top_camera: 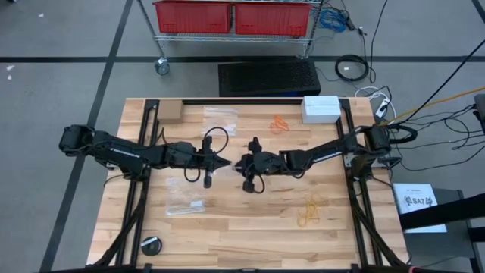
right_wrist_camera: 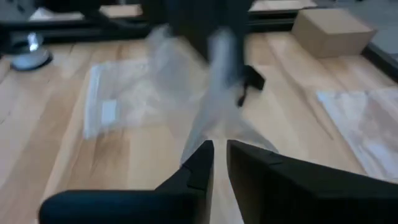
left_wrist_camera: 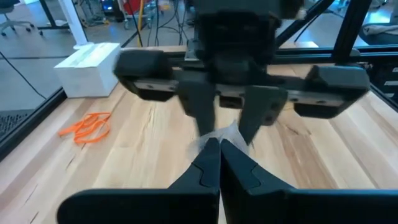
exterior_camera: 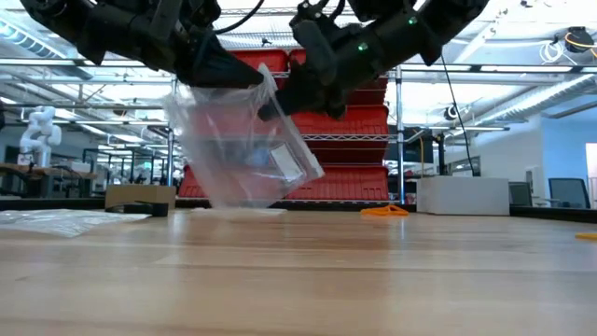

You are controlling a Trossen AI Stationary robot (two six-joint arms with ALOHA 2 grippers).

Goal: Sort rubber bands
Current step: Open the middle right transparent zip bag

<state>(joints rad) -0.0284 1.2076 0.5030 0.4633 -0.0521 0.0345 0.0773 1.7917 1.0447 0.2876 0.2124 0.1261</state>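
Over the bare worktop I hold a clear bag aloft, left gripper jaws clamped on its rim, right gripper jaws barely parted at the opposite lip, likely to spread its mouth for rubber bands

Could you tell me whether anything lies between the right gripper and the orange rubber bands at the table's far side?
Nothing lies on the bare wood between the right gripper and the orange rubber bands, but both it and the left gripper are at the clear bag.
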